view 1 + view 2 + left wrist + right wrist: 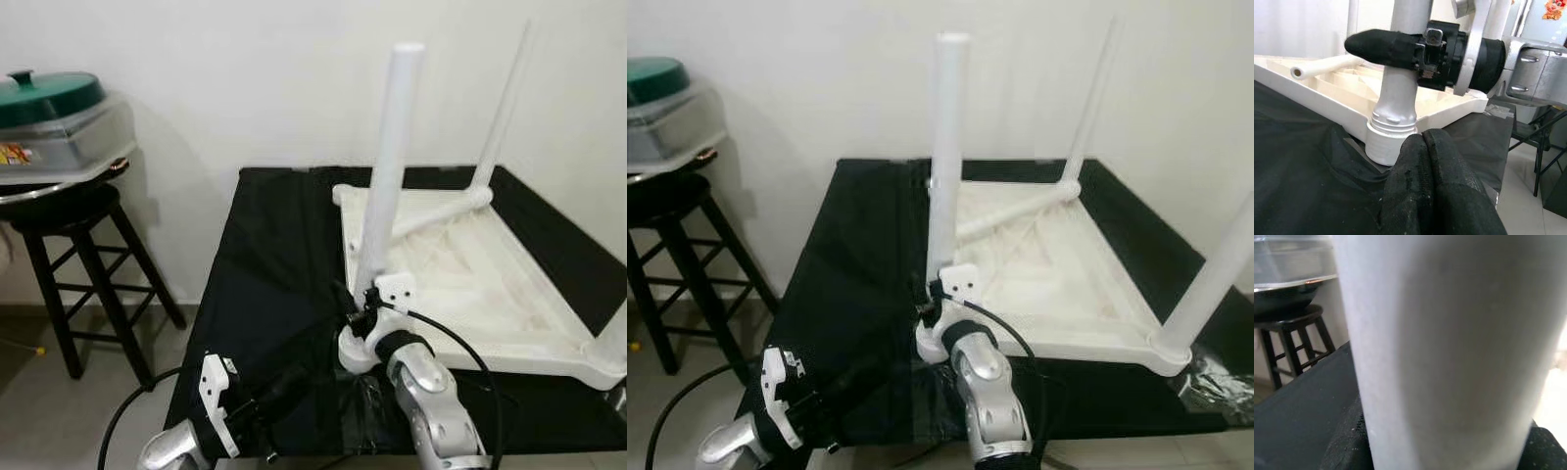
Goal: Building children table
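Left eye view: the right gripper [370, 299] clamps the near table leg [389, 166], upright in its corner socket of the upturned white tabletop [470, 284] on black cloth [265, 294]. If unseated, it may tip on release. Left gripper [1422, 147], fingers together, idles nearby.

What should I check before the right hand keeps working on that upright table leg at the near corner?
1. Right hand closed around the near leg: ok.
2. Leg standing upright in its corner socket: ok.
3. Leg fully tightened: cannot tell.
4. Left hand shut, empty, and just short of the socket: ok.
5. Upturned tabletop lying flat on the black cloth: ok.
6. One loose leg lying in the tabletop, not fitted: not ok.
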Tool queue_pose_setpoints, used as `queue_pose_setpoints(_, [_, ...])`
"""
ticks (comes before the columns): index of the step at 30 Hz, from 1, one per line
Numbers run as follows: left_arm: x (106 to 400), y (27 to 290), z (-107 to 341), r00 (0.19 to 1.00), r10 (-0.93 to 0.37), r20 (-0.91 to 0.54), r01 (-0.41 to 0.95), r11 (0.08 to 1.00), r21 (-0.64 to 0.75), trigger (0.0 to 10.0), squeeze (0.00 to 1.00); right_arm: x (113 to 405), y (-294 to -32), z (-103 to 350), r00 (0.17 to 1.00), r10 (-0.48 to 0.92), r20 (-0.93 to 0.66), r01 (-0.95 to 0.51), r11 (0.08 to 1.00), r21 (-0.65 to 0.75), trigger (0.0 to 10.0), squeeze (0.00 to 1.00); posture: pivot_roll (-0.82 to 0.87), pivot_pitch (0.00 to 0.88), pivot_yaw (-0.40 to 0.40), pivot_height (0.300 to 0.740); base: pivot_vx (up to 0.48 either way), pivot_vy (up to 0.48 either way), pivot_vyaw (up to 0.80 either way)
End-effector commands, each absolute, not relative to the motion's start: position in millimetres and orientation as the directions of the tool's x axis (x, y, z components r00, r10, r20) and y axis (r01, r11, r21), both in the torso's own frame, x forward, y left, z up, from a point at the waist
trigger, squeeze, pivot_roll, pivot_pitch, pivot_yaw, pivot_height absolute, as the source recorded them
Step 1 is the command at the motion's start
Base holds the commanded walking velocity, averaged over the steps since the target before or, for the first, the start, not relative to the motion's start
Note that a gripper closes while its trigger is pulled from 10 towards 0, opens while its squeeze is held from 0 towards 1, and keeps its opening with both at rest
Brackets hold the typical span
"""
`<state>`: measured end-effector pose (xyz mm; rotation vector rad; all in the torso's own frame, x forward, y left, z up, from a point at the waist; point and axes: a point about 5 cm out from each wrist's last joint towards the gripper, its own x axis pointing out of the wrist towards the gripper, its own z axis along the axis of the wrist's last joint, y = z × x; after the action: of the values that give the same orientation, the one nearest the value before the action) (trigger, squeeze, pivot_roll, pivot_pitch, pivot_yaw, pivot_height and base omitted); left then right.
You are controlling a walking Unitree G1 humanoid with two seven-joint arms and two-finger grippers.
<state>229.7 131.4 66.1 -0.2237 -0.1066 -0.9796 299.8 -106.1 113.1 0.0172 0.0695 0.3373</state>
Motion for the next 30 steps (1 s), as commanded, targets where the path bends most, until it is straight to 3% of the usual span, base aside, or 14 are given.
queue_pose_setpoints(1, [230, 134, 66, 0.566, -0.802, 0.191, 0.824, 0.548, -0.14, 10.0, 0.0, 289, -109, 75, 0.904, 0.338, -0.263, -0.335, 0.94, 0.059, 0.0, 0.0, 0.05, 0.0, -0.007, 0.74, 0.0, 0.0, 0.0])
queue_pose_setpoints(3, [231, 134, 66, 0.57, -0.799, 0.192, 0.822, 0.553, -0.139, 10.0, 0.0, 289, -108, 76, 0.903, 0.341, -0.262, -0.337, 0.939, 0.062, 0.0, 0.0, 0.05, 0.0, -0.006, 0.74, 0.0, 0.0, 0.0])
queue_pose_setpoints(4, [231, 134, 66, 0.571, -0.798, 0.192, 0.821, 0.554, -0.138, 10.0, 0.0, 289, -106, 79, 0.906, 0.339, -0.255, -0.339, 0.94, 0.046, 7.0, 0.0, 0.05, 0.0, -0.003, 0.74, 0.0, 0.0, 0.0])
queue_pose_setpoints(7, [231, 134, 66, 0.57, -0.799, 0.192, 0.822, 0.553, -0.137, 10.0, 0.0, 288, -106, 81, 0.908, 0.336, -0.252, -0.337, 0.941, 0.039, 7.0, 0.0, 0.05, 0.0, -0.003, 0.74, 0.0, 0.0, 0.0])
queue_pose_setpoints(8, [231, 133, 66, 0.564, -0.803, 0.19, 0.825, 0.547, -0.139, 10.0, 0.0, 290, -99, 91, 0.883, 0.425, -0.198, -0.418, 0.905, 0.078, 10.0, 1.0, 0.04, 0.0, 0.01, 0.74, 0.0, 0.0, 0.0])
queue_pose_setpoints(11, [231, 133, 66, 0.551, -0.813, 0.186, 0.834, 0.533, -0.143, 10.0, 0.0, 293, -85, 124, 0.735, 0.678, -0.021, -0.671, 0.731, 0.127, 10.0, 1.0, 0.04, 0.0, 0.01, 0.74, 0.0, 0.0, 0.0])
queue_pose_setpoints(13, [232, 132, 66, 0.55, -0.814, 0.187, 0.835, 0.531, -0.144, 10.0, 0.0, 294, -87, 134, 0.672, 0.74, 0.014, -0.737, 0.668, 0.098, 10.0, 1.0, 0.04, 0.0, 0.009, 0.74, 0.0, 0.0, 0.0])
queue_pose_setpoints(14, [232, 132, 66, 0.55, -0.814, 0.187, 0.835, 0.531, -0.144, 10.0, 0.0, 297, -93, 141, 0.604, 0.796, 0.021, -0.796, 0.603, 0.048, 10.0, 0.07, 0.05, 0.0, 0.006, 0.74, 0.0, 0.0, 0.0])
queue_pose_setpoints(16, [232, 132, 66, 0.551, -0.813, 0.188, 0.835, 0.532, -0.144, 10.0, 0.0, 300, -97, 144, 0.568, 0.823, 0.013, -0.823, 0.568, 0.015, 10.0, 0.07, 0.05, 0.0, 0.005, 0.74, 0.0, 0.0, 0.0])
queue_pose_setpoints(17, [233, 131, 66, 0.552, -0.812, 0.188, 0.834, 0.533, -0.143, 10.0, 0.0, 305, -103, 147, 0.521, 0.853, -0.008, -0.853, 0.521, -0.018, 10.0, 0.0, 0.05, 0.0, 0.003, 0.74, 0.0, 0.0, 0.0])
queue_pose_setpoints(24, [235, 131, 66, 0.558, -0.808, 0.189, 0.83, 0.541, -0.138, 10.0, 0.0, 326, -119, 157, 0.336, 0.935, -0.11, -0.942, 0.332, -0.054, 10.0, 0.0, 0.08, 0.0, -0.006, 0.74, 0.0, 0.0, 0.0])
queue_pose_setpoints(28, [235, 131, 66, 0.559, -0.807, 0.189, 0.829, 0.542, -0.138, 10.0, 0.0, 330, -121, 160, 0.307, 0.944, -0.122, -0.952, 0.304, -0.037, 10.0, 0.0, 0.08, 0.0, -0.005, 0.74, 0.0, 0.0, 0.0])
queue_pose_setpoints(29, [235, 131, 66, 0.56, -0.807, 0.188, 0.829, 0.543, -0.137, 10.0, 0.0, 334, -123, 161, 0.278, 0.952, -0.127, -0.96, 0.28, -0.005, 4.6, 0.0, 0.08, 0.0, -0.013, 0.74, 0.0, 0.0, 0.0])
queue_pose_setpoints(30, [235, 131, 65, 0.56, -0.807, 0.188, 0.828, 0.544, -0.137, 10.0, 0.0, 336, -125, 162, 0.23, 0.965, -0.126, -0.971, 0.237, 0.037, 0.0, 0.0, 0.09, 0.0, -0.015, 0.74, 0.0, 0.0, 0.0])
